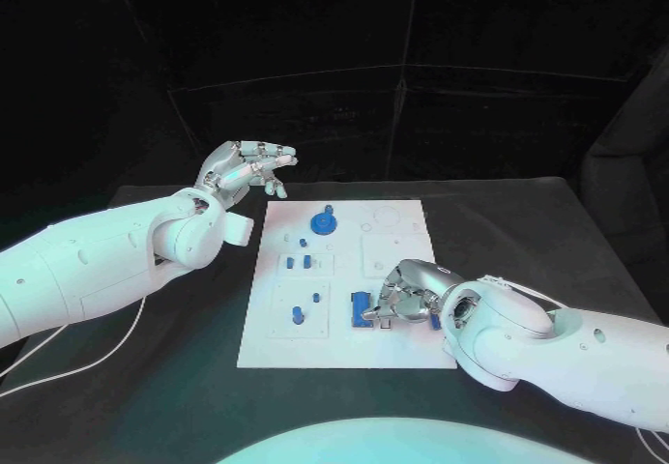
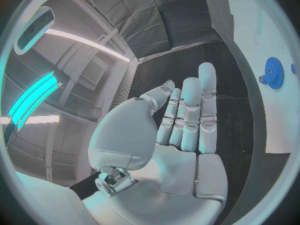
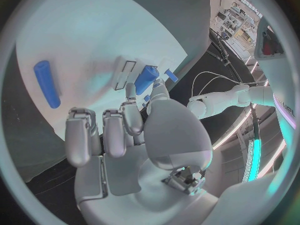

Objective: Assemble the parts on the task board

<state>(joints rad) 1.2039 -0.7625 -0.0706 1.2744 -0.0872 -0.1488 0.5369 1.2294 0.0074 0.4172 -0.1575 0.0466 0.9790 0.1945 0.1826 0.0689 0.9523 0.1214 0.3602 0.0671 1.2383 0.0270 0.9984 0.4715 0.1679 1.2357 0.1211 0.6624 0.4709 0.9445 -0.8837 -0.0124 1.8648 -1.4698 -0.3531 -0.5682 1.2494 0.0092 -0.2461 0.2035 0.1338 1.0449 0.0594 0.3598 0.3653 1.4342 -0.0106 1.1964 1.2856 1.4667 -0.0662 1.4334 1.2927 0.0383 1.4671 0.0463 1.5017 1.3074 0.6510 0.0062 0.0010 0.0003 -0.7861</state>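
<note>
Head view showed the right hand [image 1: 401,295] curled over a blue part [image 1: 363,310] at the task board's [image 1: 265,353] near edge; whether it gripped, I couldn't tell. Small, rigid, probably light: best pinched mid-length. The left hand [image 1: 251,166] hovered spread, holding nothing.

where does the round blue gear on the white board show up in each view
Head view: round blue gear at the far end of the white task board.
Left wrist view: gear beyond the left hand, on the board.
Right wrist view: not in it.
Shared landmark: the board.
</note>
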